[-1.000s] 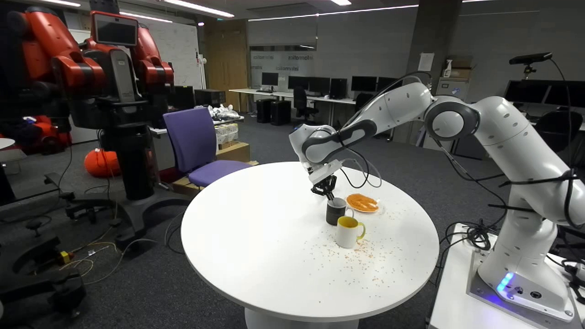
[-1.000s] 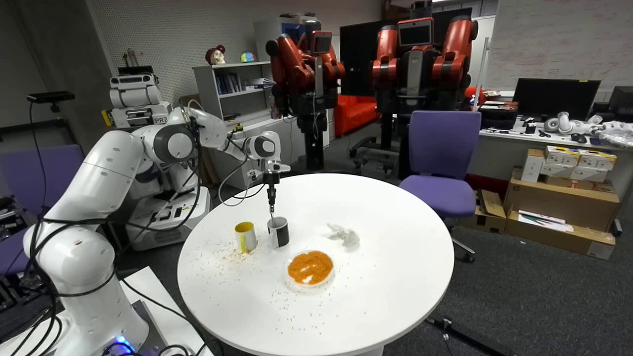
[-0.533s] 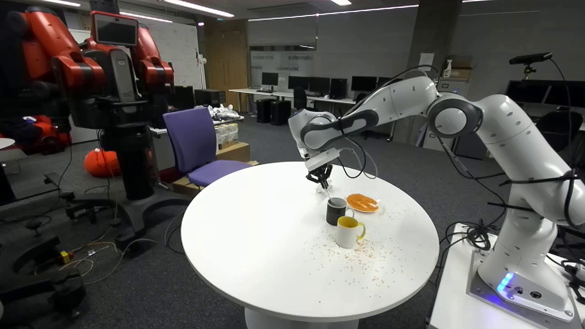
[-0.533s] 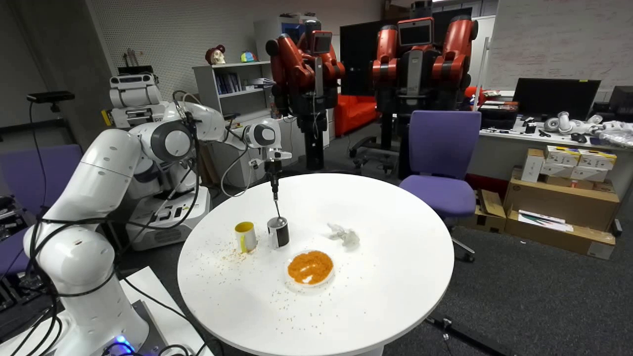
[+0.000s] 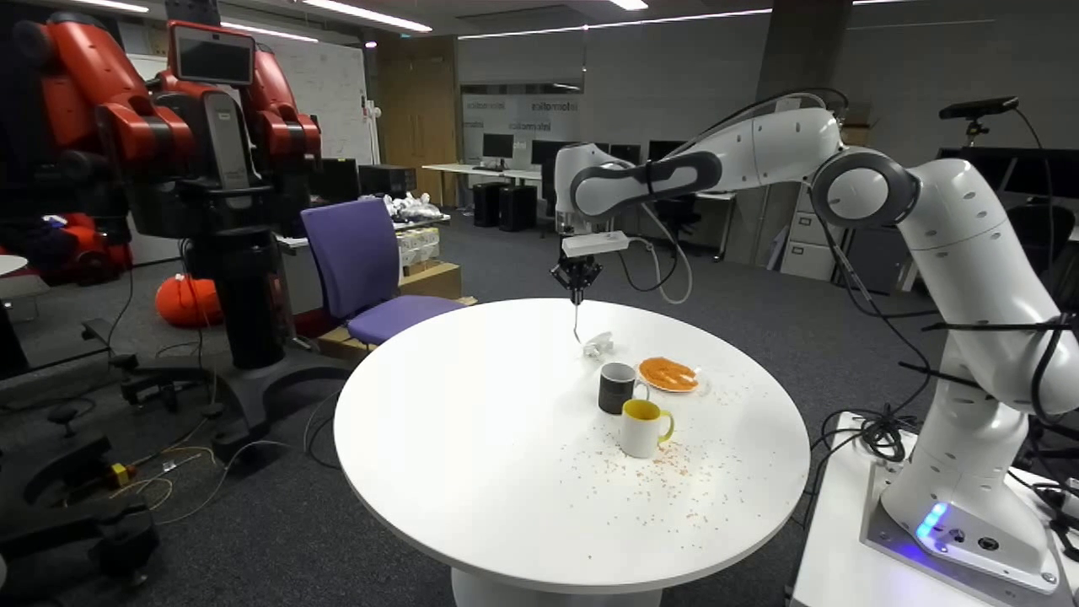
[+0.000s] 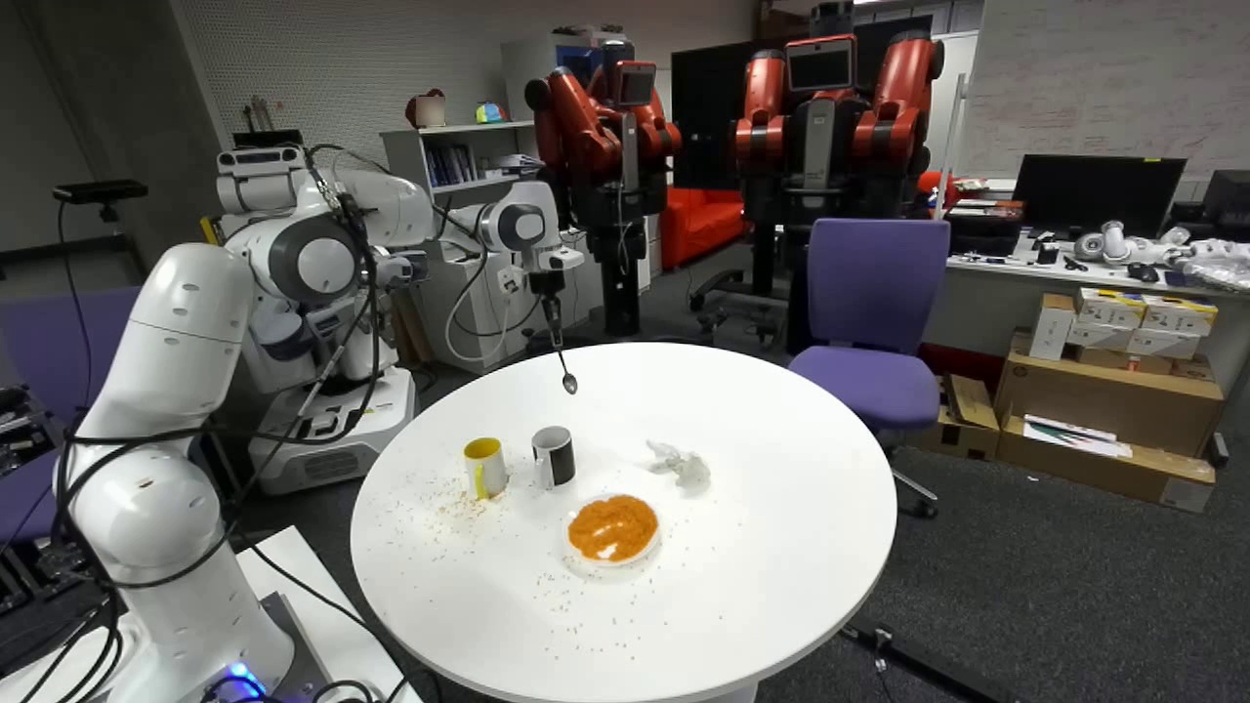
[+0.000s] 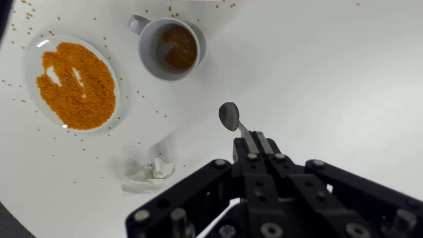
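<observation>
My gripper (image 7: 256, 134) is shut on a metal spoon (image 7: 228, 116), its bowl hanging down below the fingertips. In an exterior view the spoon (image 6: 569, 383) is in the air above the table, behind the black-and-white mug (image 6: 557, 461). No orange grains show on its bowl. Seen from the wrist, the mug (image 7: 148, 53) stands upright with orange-brown contents (image 7: 181, 49) at the bottom. Beside it is a white plate (image 7: 31, 62) spread with orange grains (image 7: 79, 99). A white mug with yellow inside (image 5: 639, 434) stands close to the black one in both exterior views.
Crumpled white tissue (image 7: 148, 178) lies on the round white table (image 5: 455, 438) near the plate. Loose grains (image 5: 666, 472) are scattered around the mugs and plate. A purple chair (image 6: 869, 376) stands close to the table's edge.
The spoon, inside the black-and-white mug a second ago, has been lifted out and carried up and away from it by my gripper. That mug has shifted slightly. The gripper stays shut.
</observation>
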`<state>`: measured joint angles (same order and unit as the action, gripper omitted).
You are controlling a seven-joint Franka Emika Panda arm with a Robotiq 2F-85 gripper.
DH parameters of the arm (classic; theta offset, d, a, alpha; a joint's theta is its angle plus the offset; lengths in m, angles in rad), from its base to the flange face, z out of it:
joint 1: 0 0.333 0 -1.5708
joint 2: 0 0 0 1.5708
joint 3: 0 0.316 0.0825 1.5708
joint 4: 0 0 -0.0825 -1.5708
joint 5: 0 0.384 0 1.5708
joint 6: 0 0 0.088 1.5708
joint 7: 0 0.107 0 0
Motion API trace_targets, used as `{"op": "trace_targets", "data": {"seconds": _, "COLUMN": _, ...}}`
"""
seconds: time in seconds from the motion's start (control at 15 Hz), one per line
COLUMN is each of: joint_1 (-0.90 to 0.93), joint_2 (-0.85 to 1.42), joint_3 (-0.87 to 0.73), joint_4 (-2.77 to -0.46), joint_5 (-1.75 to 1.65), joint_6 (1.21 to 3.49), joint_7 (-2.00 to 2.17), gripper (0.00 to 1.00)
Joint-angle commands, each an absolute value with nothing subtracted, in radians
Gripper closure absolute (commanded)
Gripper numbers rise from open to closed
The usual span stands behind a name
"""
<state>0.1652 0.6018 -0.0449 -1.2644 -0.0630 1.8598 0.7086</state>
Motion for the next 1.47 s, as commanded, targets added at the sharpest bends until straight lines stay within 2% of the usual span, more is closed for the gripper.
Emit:
{"op": "trace_targets", "data": {"seconds": 0.0, "joint_1": 0.087, "joint_2": 0.472, "joint_3": 0.001, "joint_4": -1.399, "joint_5": 0.059, "joint_6": 1.954, "joint_7": 0.544, "gripper": 1.00}}
{"op": "trace_targets", "data": {"seconds": 0.47, "joint_1": -0.003, "joint_2": 0.398, "joint_3": 0.005, "joint_4": -1.526, "joint_5": 0.140, "joint_6": 1.755, "joint_7": 0.131, "gripper": 1.00}}
{"op": "trace_targets", "data": {"seconds": 1.13, "joint_1": 0.024, "joint_2": 0.468, "joint_3": -0.024, "joint_4": -1.500, "joint_5": -0.175, "joint_6": 1.246, "joint_7": 0.038, "gripper": 1.00}}
{"op": "trace_targets", "data": {"seconds": 1.4, "joint_1": 0.027, "joint_2": 0.494, "joint_3": -0.015, "joint_4": -1.516, "joint_5": -0.338, "joint_6": 1.159, "joint_7": -0.079, "gripper": 1.00}}
